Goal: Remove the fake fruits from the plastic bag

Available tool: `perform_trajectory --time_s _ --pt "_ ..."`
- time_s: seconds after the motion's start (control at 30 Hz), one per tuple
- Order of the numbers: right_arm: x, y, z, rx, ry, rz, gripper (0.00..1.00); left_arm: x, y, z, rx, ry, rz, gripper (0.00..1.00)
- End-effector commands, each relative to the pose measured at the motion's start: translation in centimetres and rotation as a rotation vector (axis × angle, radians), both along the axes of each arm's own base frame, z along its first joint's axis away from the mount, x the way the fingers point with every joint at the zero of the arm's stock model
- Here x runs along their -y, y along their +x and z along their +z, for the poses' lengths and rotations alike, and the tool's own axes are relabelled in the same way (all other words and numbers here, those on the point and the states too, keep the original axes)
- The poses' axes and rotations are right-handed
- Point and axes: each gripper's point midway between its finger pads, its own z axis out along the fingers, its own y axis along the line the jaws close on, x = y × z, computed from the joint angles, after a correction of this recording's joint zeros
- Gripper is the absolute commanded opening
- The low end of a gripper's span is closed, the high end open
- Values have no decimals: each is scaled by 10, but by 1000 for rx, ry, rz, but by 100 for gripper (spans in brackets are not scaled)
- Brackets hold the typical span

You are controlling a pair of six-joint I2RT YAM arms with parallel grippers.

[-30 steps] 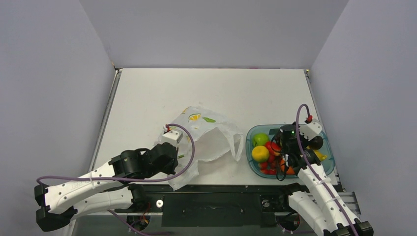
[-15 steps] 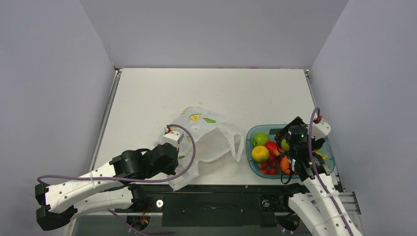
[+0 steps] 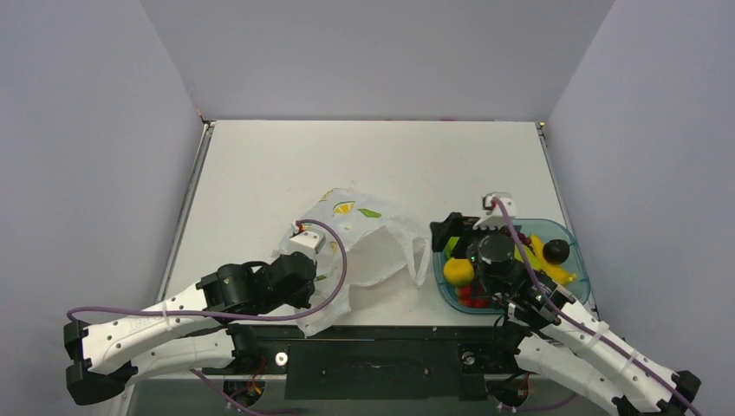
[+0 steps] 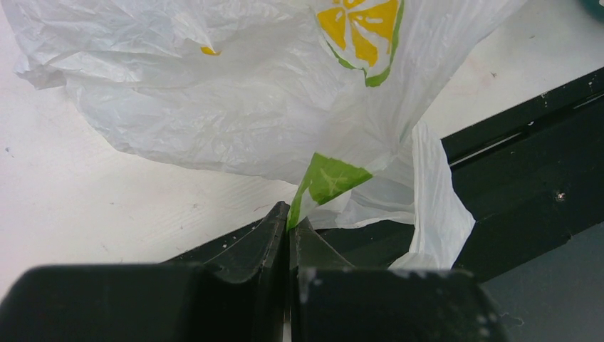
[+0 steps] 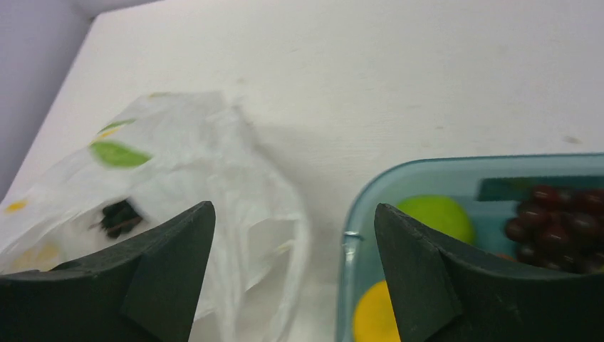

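Left hand (image 4: 288, 231): fingers pressed together, pinching a fold of the plastic bag (image 3: 368, 247) at a green leaf print, by the table's near edge.
Right hand (image 5: 292, 210): fingers spread wide, holding nothing, above the left rim of the teal tray (image 5: 456, 162) and facing the bag.
Plastic bag: crumpled on the table (image 3: 286, 165), left of the tray and just beside it; a dark shape shows through its wall, and I cannot tell what it is.
Fruits: green apple (image 5: 436, 216), lemon (image 3: 458, 271), grapes (image 5: 563, 217) and banana (image 3: 539, 256) lie in the tray.
Tray: near right of the table.
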Motion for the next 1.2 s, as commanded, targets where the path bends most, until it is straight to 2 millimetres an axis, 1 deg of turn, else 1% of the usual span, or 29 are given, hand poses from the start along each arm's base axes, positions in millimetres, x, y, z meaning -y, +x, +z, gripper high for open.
perform_trajectory --time_s 0.0,0.03,0.07,0.1,0.13,0.17,0.2,0.23,0.27,0.3,0.33,0.37,0.4,0.43,0.47,0.5,0.53,0.57,0.67,0.73,0.8,0.9,0.93,0.97,1.0,1.07,1.1,1.13,1.17 --pt "-104 -32 27 136 38 485 77 2 3 9 19 -19 13 0" --pt "-117 -40 29 151 39 556 75 2 3 8 18 -19 13 0" --pt "-139 -54 32 170 72 660 72 3 3 8 19 -18 13 0" --pt "-149 -59 33 176 95 702 71 3 3 8 19 -18 12 0" --pt "-164 -67 31 177 123 756 67 3 3 8 19 -17 12 0" --pt "-171 -69 28 162 153 770 65 3 3 8 19 -18 11 0" --pt "-184 -73 21 150 168 805 59 3 3 8 17 -17 10 0" --pt "-191 -76 17 136 184 822 57 3 3 8 16 -17 11 0" --pt "-200 -75 7 119 189 832 52 4 2 8 14 -18 8 0" --pt "-205 -77 1 109 190 840 50 4 2 8 14 -19 6 0" --pt "-214 -73 -10 85 188 836 47 5 1 9 10 -22 0 0" --pt "-219 -71 -12 86 196 837 46 5 0 9 6 -22 -4 0" --pt "-226 -69 -26 51 175 836 44 6 -1 11 2 -33 -9 0" --pt "-230 -66 -30 45 173 835 43 7 -1 13 2 -40 -11 0" --pt "-234 -60 -42 20 151 812 41 9 -2 19 3 -59 -15 0" --pt "-236 -56 -47 13 143 795 40 11 -1 23 7 -75 -18 0" --pt "-235 -44 -58 -7 121 730 35 17 -1 32 16 -110 -26 0" --pt "-226 -28 -69 -22 92 625 34 22 -1 38 17 -131 -35 0" --pt "-210 -1 -87 -74 127 479 33 50 7 79 68 -237 -87 0" --pt "-210 9 -94 -93 168 463 34 73 12 106 103 -293 -140 0" --pt "-219 10 -94 -87 204 495 36 99 17 131 127 -336 -193 0" --pt "-230 10 -92 -84 264 521 39 145 21 154 103 -371 -278 0" --pt "-232 10 -88 -69 285 529 40 150 18 154 85 -362 -296 0" --pt "-231 7 -88 -71 291 539 41 157 18 155 64 -356 -294 0" --pt "-231 6 -86 -62 296 545 42 152 14 146 39 -319 -283 0" --pt "-227 0 -90 -60 270 573 43 135 12 121 1 -273 -197 0" --pt "-226 -2 -88 -47 247 594 43 118 9 98 -32 -249 -133 0" --pt "-224 -4 -92 -59 222 601 44 106 5 82 -58 -225 -100 0" --pt "-223 -4 -93 -50 192 613 48 87 -3 61 -100 -215 -46 0"
